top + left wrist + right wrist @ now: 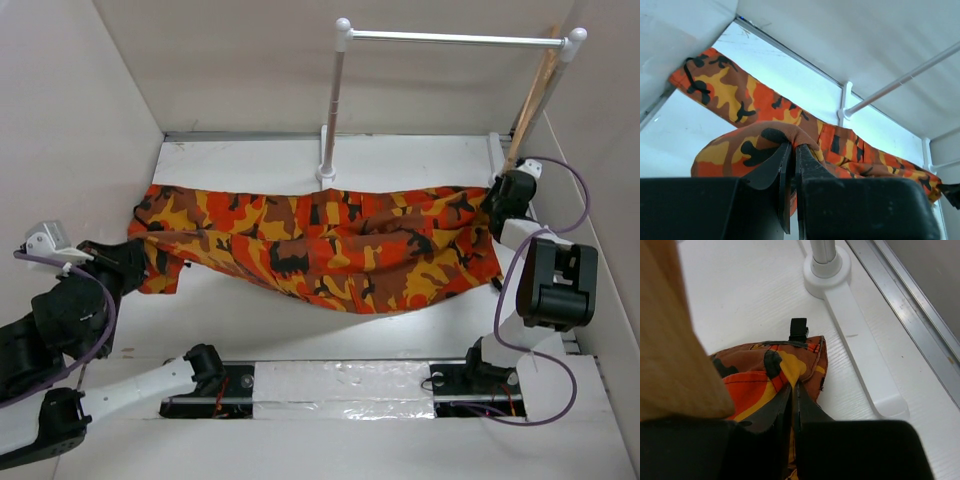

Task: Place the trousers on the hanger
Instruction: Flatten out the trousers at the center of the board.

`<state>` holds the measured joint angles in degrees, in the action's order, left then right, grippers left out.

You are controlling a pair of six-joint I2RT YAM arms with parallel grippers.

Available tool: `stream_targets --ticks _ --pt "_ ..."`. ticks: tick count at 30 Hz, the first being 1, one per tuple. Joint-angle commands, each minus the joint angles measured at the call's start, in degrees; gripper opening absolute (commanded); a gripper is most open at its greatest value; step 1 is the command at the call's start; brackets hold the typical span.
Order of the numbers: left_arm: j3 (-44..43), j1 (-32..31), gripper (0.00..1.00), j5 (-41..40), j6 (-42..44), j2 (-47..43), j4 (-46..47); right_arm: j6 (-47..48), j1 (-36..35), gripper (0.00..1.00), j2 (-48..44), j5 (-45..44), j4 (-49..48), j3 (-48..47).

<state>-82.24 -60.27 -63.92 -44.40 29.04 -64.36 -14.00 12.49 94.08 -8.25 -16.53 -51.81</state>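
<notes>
The camouflage trousers (320, 245) stretch across the table between my two grippers, sagging in the middle. My left gripper (135, 262) is shut on their left end; in the left wrist view the jaws (792, 146) pinch a fold of the cloth (760, 142). My right gripper (497, 205) is shut on their right end; the right wrist view shows the jaws (794, 385) closed on the cloth corner (770, 370). The tan wooden hanger (530, 105) leans against the rail's right post, just above my right gripper. Part of it fills the left of the right wrist view (670, 330).
A white metal rail (455, 38) on two posts stands at the back, its left post (333, 110) just behind the trousers; its base (826, 267) lies near my right gripper. White walls close in the table on the left, back and right.
</notes>
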Motion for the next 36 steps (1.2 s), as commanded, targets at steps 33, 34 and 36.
stream_targets --ticks 33,34,36 --pt "25.93 -6.08 0.16 43.17 22.07 46.96 77.98 -2.35 0.87 0.56 -31.51 30.99 -3.68 21.14" --pt "24.42 -6.61 0.21 43.00 22.77 49.42 77.98 -2.35 0.87 0.62 -31.51 32.75 -4.12 21.66" --pt "20.82 -7.31 0.25 44.57 24.53 55.67 78.42 -2.26 0.87 0.62 -33.08 36.10 -4.73 24.28"
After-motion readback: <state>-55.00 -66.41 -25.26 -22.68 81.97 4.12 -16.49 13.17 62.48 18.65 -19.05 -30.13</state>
